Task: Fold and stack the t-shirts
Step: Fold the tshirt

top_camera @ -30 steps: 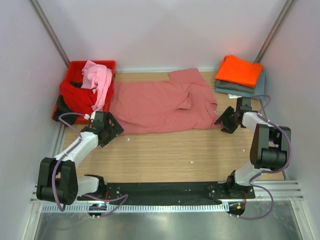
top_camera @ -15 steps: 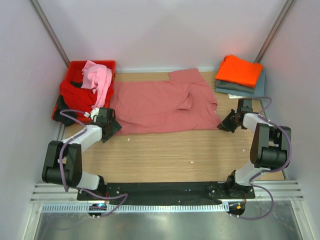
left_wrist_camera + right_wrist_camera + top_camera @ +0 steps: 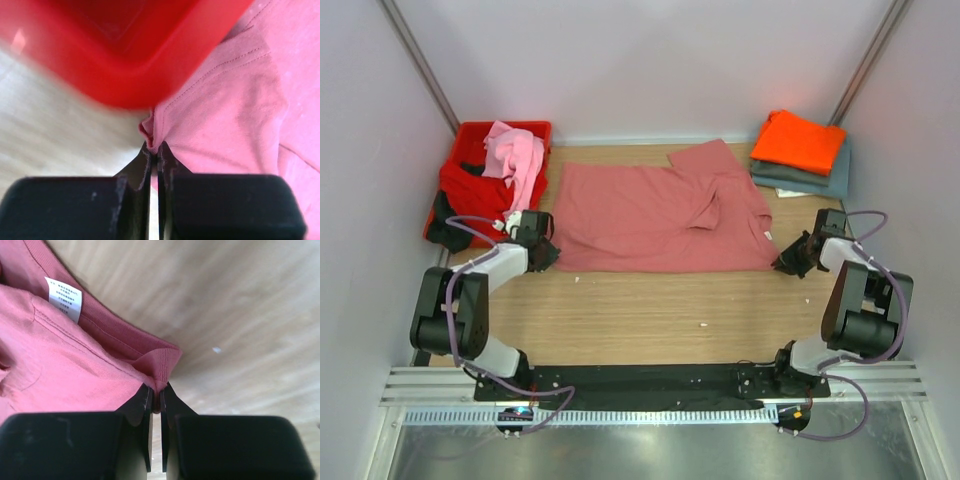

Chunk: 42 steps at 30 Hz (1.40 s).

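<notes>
A dusty salmon-pink t-shirt (image 3: 655, 220) lies spread across the middle of the table, one sleeve folded over near its right end. My left gripper (image 3: 546, 254) is shut on its near-left corner (image 3: 152, 140), beside the red crate. My right gripper (image 3: 786, 264) is shut on its near-right corner (image 3: 162, 382), by the collar with a white label (image 3: 63, 298). An orange t-shirt (image 3: 798, 140) tops a folded stack with a grey-blue t-shirt (image 3: 820, 180) at the back right. A light pink t-shirt (image 3: 516, 160) and a red t-shirt (image 3: 472, 190) hang out of the crate.
The red plastic crate (image 3: 527, 128) stands at the back left, its corner (image 3: 125, 65) close above my left fingers. White walls close in on both sides. Bare wood (image 3: 670, 310) runs between the shirt and the arm bases.
Both grippers have closed on the shirt's near corners. The right one pulled its corner to the right, stretching the cloth flatter. The left gripper moved in toward the crate.
</notes>
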Each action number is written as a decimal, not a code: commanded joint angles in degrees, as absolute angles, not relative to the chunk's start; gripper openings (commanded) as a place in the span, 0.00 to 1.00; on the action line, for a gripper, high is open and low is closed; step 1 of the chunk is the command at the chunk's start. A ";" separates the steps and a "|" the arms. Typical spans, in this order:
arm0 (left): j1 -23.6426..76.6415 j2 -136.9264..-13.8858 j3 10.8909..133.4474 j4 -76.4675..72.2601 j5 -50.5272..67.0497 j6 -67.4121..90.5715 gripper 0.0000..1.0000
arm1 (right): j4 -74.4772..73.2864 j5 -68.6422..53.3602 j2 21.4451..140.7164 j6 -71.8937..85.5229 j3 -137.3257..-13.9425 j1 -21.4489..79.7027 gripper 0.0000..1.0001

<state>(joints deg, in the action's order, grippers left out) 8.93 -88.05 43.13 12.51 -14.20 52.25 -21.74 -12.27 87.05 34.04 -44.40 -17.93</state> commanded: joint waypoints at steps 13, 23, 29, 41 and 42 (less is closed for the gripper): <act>11.25 -50.14 30.33 37.85 -11.34 60.64 0.00 | -30.85 -0.44 68.22 36.30 -37.71 -23.55 0.01; 14.41 -33.05 38.83 50.71 -7.82 62.76 0.63 | -35.07 -0.55 61.10 38.67 -38.05 -23.82 0.90; 14.41 -37.08 45.97 45.38 -8.37 52.84 0.67 | -34.55 -6.97 56.08 37.01 -41.75 -23.64 0.94; 22.23 -71.33 42.89 23.99 -0.88 43.69 0.50 | -24.18 -6.95 70.11 37.79 -47.81 5.62 0.68; 23.02 -72.67 43.15 24.60 -0.97 43.59 0.49 | -22.43 -6.77 71.35 38.32 -47.90 7.02 0.66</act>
<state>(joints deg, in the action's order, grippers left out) 21.04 -69.63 42.37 29.41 -2.07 46.94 -26.52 -8.12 67.48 36.77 -47.20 4.32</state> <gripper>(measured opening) 0.506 0.678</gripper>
